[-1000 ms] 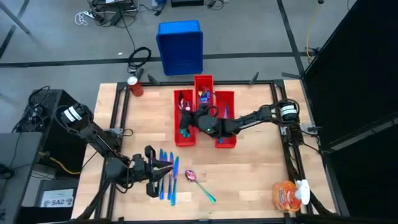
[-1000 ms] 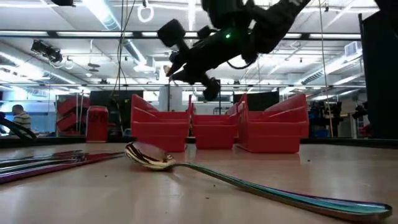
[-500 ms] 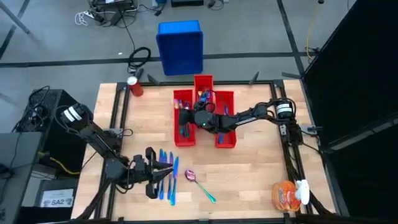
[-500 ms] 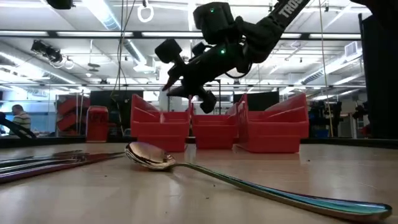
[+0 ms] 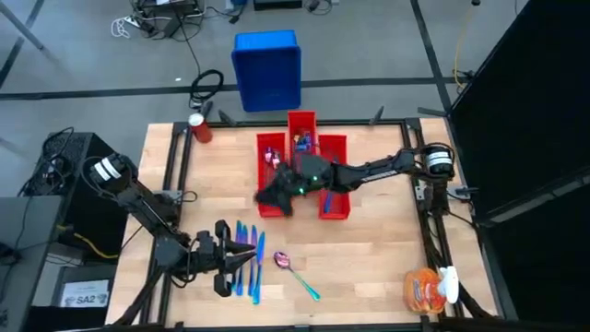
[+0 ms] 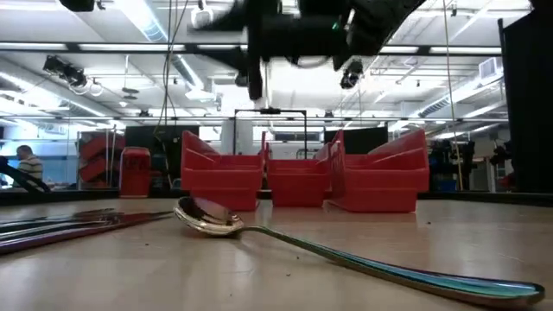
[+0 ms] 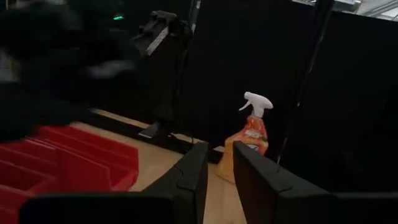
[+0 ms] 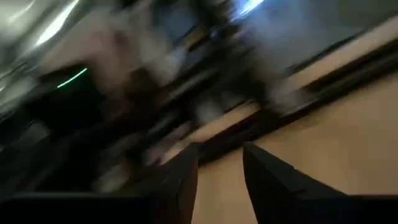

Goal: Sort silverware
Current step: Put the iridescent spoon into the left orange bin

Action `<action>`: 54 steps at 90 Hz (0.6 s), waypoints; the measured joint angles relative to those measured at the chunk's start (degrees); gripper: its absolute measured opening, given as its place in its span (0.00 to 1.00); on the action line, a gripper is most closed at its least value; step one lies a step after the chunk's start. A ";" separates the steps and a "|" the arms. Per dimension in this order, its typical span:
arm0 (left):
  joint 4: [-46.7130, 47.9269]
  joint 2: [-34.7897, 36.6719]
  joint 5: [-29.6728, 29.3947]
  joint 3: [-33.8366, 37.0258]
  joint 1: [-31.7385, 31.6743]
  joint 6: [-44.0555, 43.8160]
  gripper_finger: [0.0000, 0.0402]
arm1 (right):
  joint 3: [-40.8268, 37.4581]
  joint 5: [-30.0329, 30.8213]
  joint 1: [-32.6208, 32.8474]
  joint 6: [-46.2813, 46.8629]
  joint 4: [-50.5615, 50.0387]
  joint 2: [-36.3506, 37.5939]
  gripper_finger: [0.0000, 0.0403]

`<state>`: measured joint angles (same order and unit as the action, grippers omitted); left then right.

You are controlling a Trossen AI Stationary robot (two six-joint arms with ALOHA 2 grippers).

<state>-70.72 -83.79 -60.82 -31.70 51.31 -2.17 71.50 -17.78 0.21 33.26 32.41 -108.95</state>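
1. The left gripper [image 5: 241,260] lay low at the table's [image 5: 387,249] near left part, its tip right at a row of blue knives [image 5: 251,263]; its fingers [image 7: 193,177] stood a narrow gap apart with nothing between them.
2. Just right of the knives a spoon [image 5: 295,273] lay alone on the wood, its bowl toward the bins and its teal handle running toward the near edge; in the low view the spoon [image 6: 328,249] rested flat in front of the bins.
3. Three red bins [image 5: 333,194] sat side by side at the table's middle; pieces of silverware [image 5: 302,141] showed in the middle bin and in its neighbours.
4. The right gripper [image 5: 269,195] reached in from the right and hung over the leftmost bin's near end; it was blurred; its fingers [image 8: 183,180] showed a narrow gap, empty.
5. A spray bottle [image 5: 430,288] stood at the near right corner.
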 joint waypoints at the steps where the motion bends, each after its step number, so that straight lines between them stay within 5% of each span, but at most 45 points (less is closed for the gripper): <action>1: 0.03 0.00 -0.01 0.00 -0.01 0.00 0.15 | 0.01 -0.52 0.61 -0.46 -0.57 0.21 0.25; 16: 0.16 0.00 -0.02 0.00 -0.02 -0.05 0.15 | 0.02 4.07 12.33 -11.85 -13.16 1.44 0.20; 30: 1.83 0.00 0.00 0.00 0.00 -2.59 0.15 | 0.00 20.27 22.11 -16.13 -27.12 1.42 0.17; 41: 2.75 0.00 0.00 0.00 0.00 -3.24 0.15 | -0.04 32.97 27.57 -12.48 -35.25 1.38 0.16; 54: 6.16 -0.25 0.00 0.00 -0.01 -6.38 0.15 | 0.00 34.59 30.94 -8.49 -35.15 0.37 0.17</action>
<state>-64.57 -84.04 -60.82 -31.70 51.30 -8.56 71.50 16.81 31.15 24.77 -2.74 -108.57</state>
